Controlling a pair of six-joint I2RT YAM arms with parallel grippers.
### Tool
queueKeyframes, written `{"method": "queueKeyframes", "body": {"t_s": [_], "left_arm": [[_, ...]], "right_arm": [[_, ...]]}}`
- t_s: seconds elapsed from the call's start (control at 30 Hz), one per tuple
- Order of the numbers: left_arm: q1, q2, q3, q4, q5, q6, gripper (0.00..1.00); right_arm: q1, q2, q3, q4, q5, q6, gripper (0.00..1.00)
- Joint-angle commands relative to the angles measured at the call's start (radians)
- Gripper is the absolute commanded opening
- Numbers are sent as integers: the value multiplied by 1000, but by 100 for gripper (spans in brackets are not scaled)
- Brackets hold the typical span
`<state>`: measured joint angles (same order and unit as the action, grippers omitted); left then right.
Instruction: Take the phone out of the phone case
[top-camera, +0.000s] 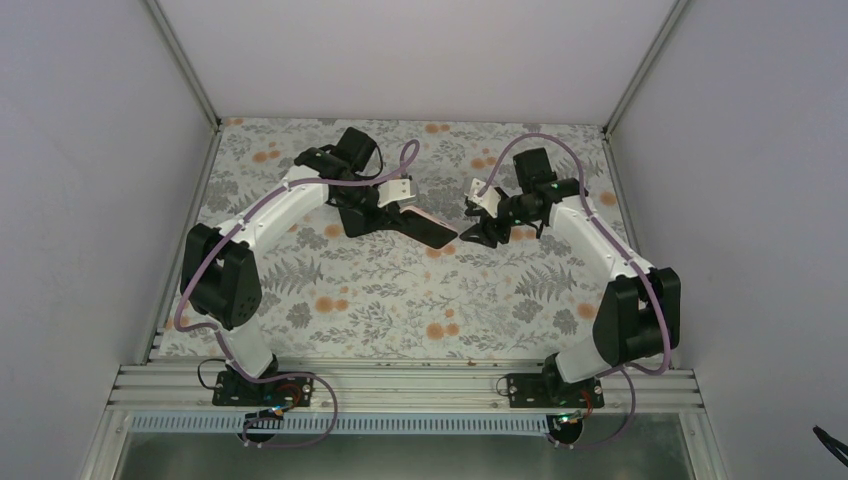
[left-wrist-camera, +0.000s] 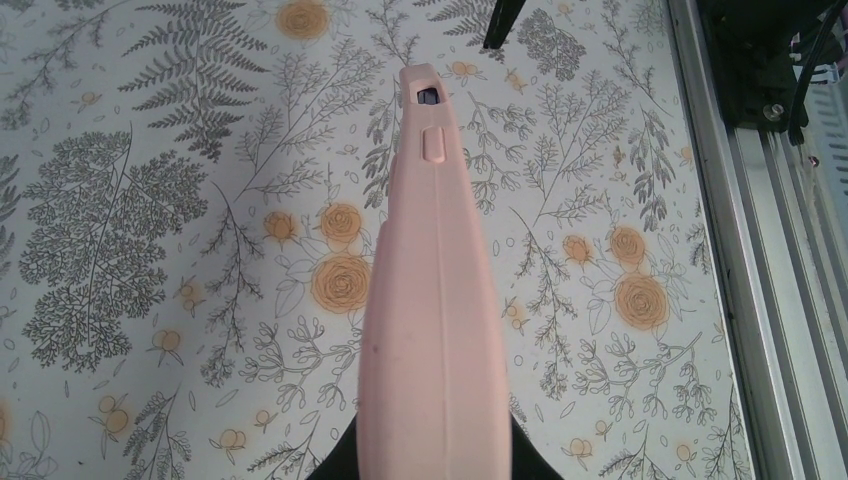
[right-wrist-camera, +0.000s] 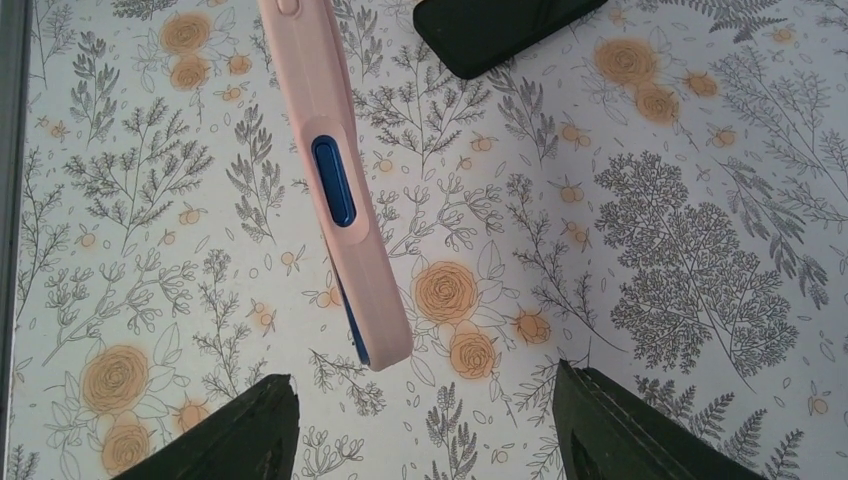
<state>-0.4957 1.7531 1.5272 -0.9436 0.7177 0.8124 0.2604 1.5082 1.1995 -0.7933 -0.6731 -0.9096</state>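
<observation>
The pink phone case (top-camera: 432, 222) with the phone in it is held in the air over the middle of the table. My left gripper (top-camera: 385, 212) is shut on one end of it. In the left wrist view the case (left-wrist-camera: 435, 300) runs edge-on away from the fingers (left-wrist-camera: 335, 462). In the right wrist view the case (right-wrist-camera: 340, 190) shows the blue phone (right-wrist-camera: 332, 180) through a side cutout and at its near end. My right gripper (top-camera: 478, 228) is open; in its own view (right-wrist-camera: 430, 430) the case's free end hangs just ahead of the fingers (right-wrist-camera: 240, 430), untouched.
The table is covered by a floral cloth (top-camera: 400, 300). White walls close in the left, right and back. An aluminium rail (top-camera: 400, 385) runs along the near edge, also in the left wrist view (left-wrist-camera: 760, 300). A black rounded shape (right-wrist-camera: 500, 30) sits at the top of the right wrist view.
</observation>
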Motion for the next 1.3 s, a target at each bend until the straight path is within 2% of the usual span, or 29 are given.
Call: {"method": "queueKeyframes", "body": {"t_s": [0.0, 0.23, 1.27], "left_arm": [[-7, -43, 11, 21, 51, 23, 2], [-9, -44, 12, 17, 54, 25, 2], [-13, -28, 27, 20, 42, 16, 2]], "right_arm": [[-2, -7, -15, 40, -11, 19, 65], [-4, 31, -9, 96, 30, 49, 65], [-2, 42, -16, 57, -16, 9, 63]]}}
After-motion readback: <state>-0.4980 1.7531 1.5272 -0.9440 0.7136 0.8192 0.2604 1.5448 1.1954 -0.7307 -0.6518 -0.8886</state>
